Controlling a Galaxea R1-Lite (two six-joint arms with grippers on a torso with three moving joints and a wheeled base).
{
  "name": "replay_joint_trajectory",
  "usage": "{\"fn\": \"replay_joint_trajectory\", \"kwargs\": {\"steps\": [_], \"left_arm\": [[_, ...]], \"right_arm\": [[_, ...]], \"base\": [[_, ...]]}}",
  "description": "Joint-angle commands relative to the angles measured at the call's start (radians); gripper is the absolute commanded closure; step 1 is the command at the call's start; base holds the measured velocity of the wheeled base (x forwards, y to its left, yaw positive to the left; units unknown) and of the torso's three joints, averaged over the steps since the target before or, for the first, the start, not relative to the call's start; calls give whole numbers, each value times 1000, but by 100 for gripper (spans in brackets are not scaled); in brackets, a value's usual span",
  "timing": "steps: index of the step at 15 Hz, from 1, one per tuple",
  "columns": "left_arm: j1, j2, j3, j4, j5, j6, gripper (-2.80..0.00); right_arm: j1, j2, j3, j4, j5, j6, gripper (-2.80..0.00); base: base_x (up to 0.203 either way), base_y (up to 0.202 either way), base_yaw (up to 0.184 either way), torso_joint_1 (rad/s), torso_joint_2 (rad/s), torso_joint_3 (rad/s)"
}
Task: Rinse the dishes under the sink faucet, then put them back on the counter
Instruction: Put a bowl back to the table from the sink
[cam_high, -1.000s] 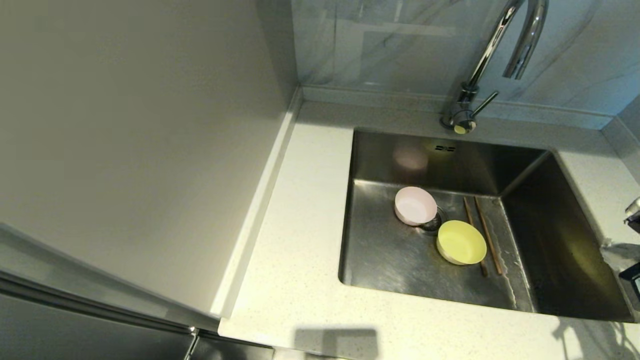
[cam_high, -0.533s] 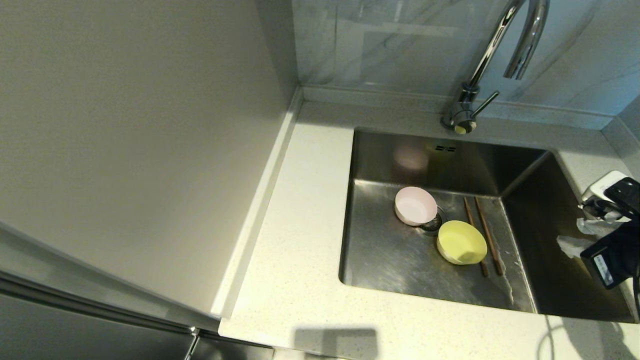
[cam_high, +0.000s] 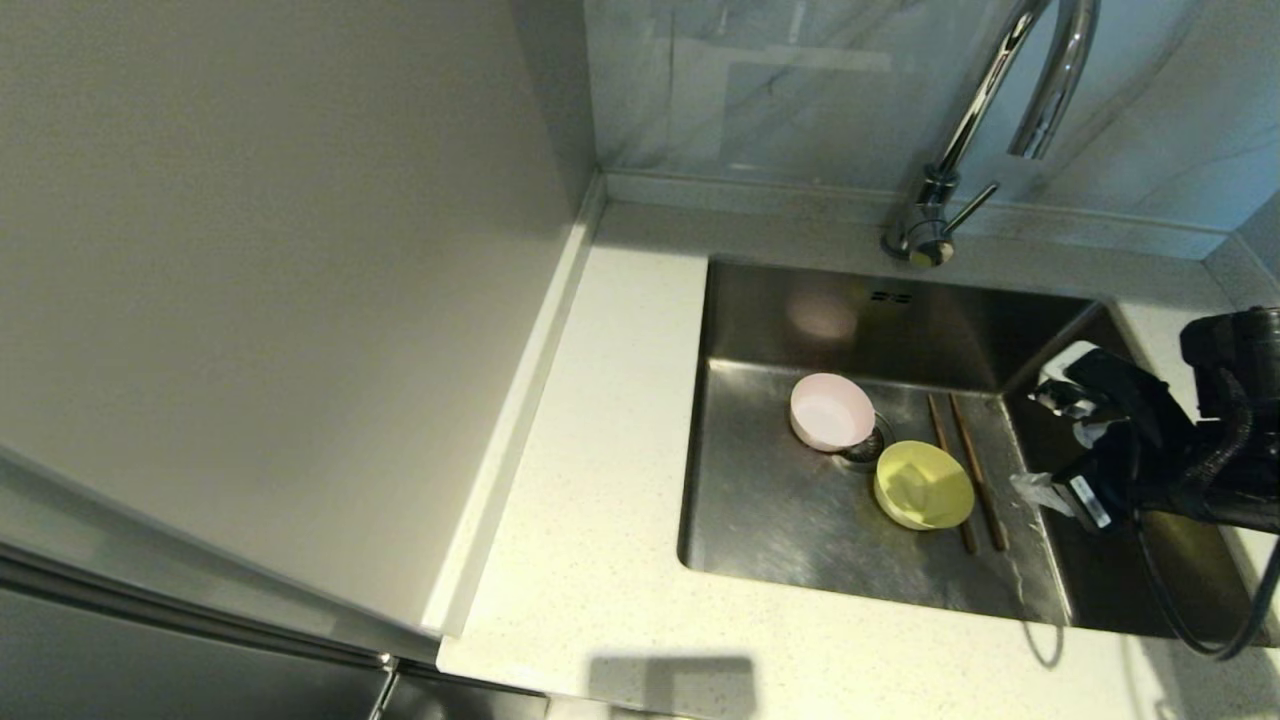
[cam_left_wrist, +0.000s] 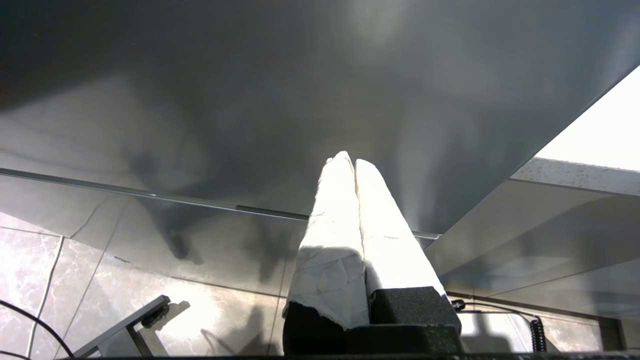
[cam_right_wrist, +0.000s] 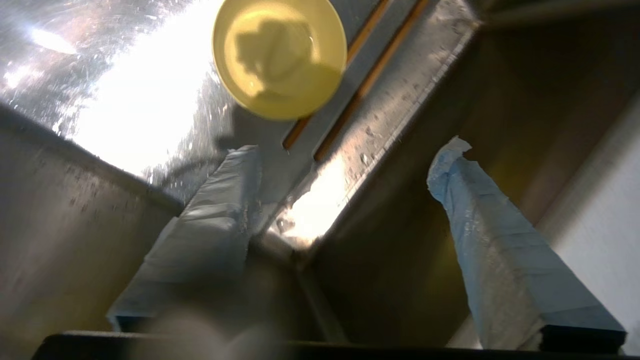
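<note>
In the steel sink (cam_high: 775, 525) lie a pale pink bowl (cam_high: 829, 410), a yellow bowl (cam_high: 922, 486) and a pair of brown chopsticks (cam_high: 968, 475), the sticks just right of the yellow bowl. My right gripper (cam_high: 1040, 440) hangs open over the sink's right part, a little right of the chopsticks and holding nothing. In the right wrist view the yellow bowl (cam_right_wrist: 280, 57) and chopsticks (cam_right_wrist: 367, 87) lie beyond the open right gripper (cam_right_wrist: 347, 150). The chrome faucet (cam_high: 985, 110) stands behind the basin. My left gripper (cam_left_wrist: 350, 161) is shut and empty, parked low before a grey cabinet front.
Off-white speckled counter (cam_high: 600, 470) surrounds the sink, widest on its left and front. The drain strainer (cam_high: 866, 446) sits between the two bowls. The faucet's lever (cam_high: 970, 206) points right. A tall grey panel (cam_high: 280, 300) walls off the left, and a blue-grey marbled wall is behind.
My right arm has come in from the right edge and now reaches over the sink's right side, close to the chopsticks. The bowls and chopsticks have not moved.
</note>
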Motion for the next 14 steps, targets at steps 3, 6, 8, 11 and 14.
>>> {"fn": "replay_joint_trajectory", "kwargs": {"steps": [3,6,8,11,14], "left_arm": [[0,-3,0,-1,1,0,0],[0,-3,0,-1,1,0,0],[0,-3,0,-1,1,0,0],[0,-3,0,-1,1,0,0],[0,-3,0,-1,1,0,0]], "right_arm": [[3,235,-148,-6,-2,-2,-280],[-4,339,-181,-139,-8,-3,-280],[-18,396,-192,-206,-56,-7,-280],[-39,469,-231,-211,-90,-12,-280],[-50,545,-291,-209,-92,-12,-280]], "base": [[0,0,0,0,0,0],[0,0,0,0,0,0],[0,0,0,0,0,0],[0,0,0,0,0,0],[0,0,0,0,0,0]]}}
